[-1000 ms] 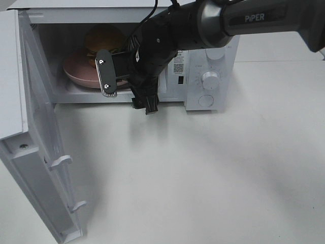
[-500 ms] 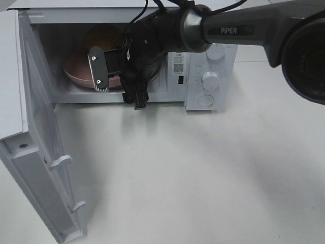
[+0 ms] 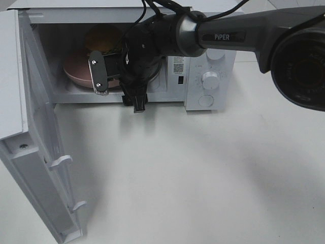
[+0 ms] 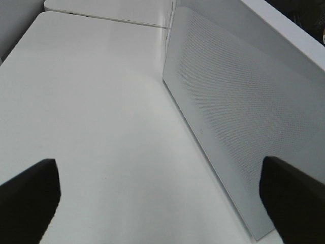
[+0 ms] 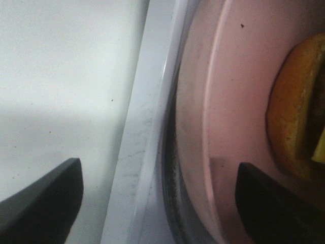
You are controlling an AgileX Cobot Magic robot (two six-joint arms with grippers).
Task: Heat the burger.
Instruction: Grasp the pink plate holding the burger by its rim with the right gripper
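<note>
The burger (image 3: 103,37) with its golden-brown bun sits on a pink plate (image 3: 75,74) inside the open microwave (image 3: 210,30). My right gripper (image 3: 118,89) is at the mouth of the oven, open, with one finger (image 3: 98,76) over the plate and the other at the sill. In the right wrist view, the right gripper (image 5: 158,178) straddles the plate (image 5: 238,101) rim and the oven's front edge, with the burger (image 5: 297,122) just beyond. My left gripper (image 4: 160,178) stands open over bare table beside the microwave's perforated outer wall (image 4: 244,112); the high view does not show it.
The microwave door (image 3: 35,152) hangs wide open at the left, reaching toward the table's front. Its control panel with two knobs (image 3: 209,79) is to the right of the cavity. The white table (image 3: 203,173) stretches out in front.
My right arm has pushed left and slightly deeper toward the oven cavity, bringing the gripper closer over the plate's rim. The burger, plate and door have not moved.
</note>
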